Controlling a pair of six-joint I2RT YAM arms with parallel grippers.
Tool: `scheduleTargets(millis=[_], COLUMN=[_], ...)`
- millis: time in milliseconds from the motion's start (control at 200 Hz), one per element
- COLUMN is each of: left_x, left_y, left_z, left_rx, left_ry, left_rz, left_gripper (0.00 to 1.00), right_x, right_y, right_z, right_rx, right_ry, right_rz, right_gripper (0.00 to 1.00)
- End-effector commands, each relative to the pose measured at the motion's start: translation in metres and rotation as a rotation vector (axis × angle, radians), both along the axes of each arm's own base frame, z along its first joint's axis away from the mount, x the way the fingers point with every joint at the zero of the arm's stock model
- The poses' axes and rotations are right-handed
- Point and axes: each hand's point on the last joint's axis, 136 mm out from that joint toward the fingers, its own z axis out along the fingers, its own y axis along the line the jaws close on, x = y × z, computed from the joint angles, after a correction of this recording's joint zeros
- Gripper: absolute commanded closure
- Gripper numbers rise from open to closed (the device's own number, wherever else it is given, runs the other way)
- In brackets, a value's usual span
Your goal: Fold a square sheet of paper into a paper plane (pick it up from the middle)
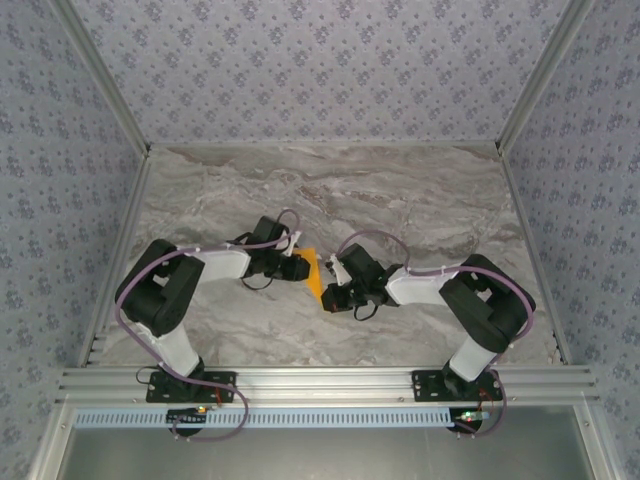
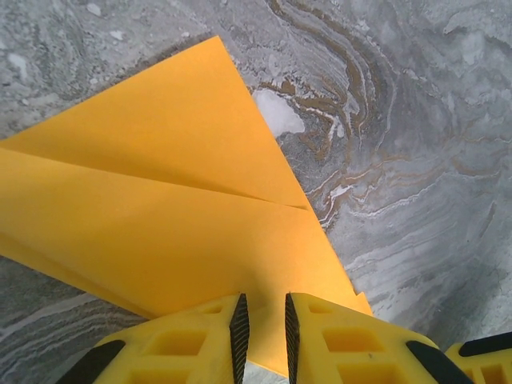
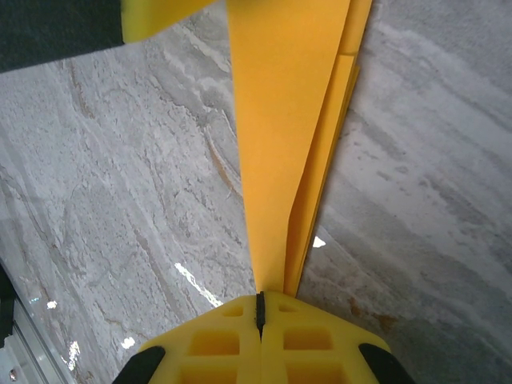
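The sheet of paper (image 1: 314, 272) is bright orange and folded into a pointed shape with a crease, lying between the two arms at the table's middle. My right gripper (image 3: 260, 308) is shut on one end of it, and the layered paper (image 3: 280, 120) runs straight out from the closed jaws. My left gripper (image 2: 266, 336) has its jaws slightly apart, with the folded paper (image 2: 176, 208) spread right in front of them and nothing pinched between the pads. A yellow finger (image 3: 160, 16) of the left gripper shows at the paper's far end in the right wrist view.
The grey marbled tabletop (image 1: 420, 200) stretches behind and to both sides of the arms. Patterned walls with aluminium posts (image 1: 100, 100) close in the back and sides. An aluminium rail (image 1: 320, 380) carrying both arm bases runs along the near edge.
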Motion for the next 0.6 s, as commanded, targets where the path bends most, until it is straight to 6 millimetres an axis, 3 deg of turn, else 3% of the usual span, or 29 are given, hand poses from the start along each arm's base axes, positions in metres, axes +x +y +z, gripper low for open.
scheduleTargets(millis=[0,200,435,595], left_x=[0.025,0.047,0.075,0.091], left_y=[0.017,0.038,0.071,0.083], left_z=[-0.008,-0.007,-0.011,0.006], left_rx=[0.057,0.070,-0.024,-0.054], left_ry=[-0.044,-0.040,0.015,-0.006], left_rz=[0.065,0.160,0.281,0.314], left_gripper=[0.75,0.75,0.75,0.76], right_x=[-0.039,-0.050,-0.048,-0.046], right_y=[-0.048,-0.061,-0.060,-0.055], right_z=[-0.051,-0.058,-0.056,-0.054], right_rx=[-0.233,-0.275,-0.264,-0.253], right_ry=[0.148,0.174,0.167,0.167], right_rz=[0.010,0.020,0.015,0.016], right_gripper=[1.00,1.00,1.00,1.00])
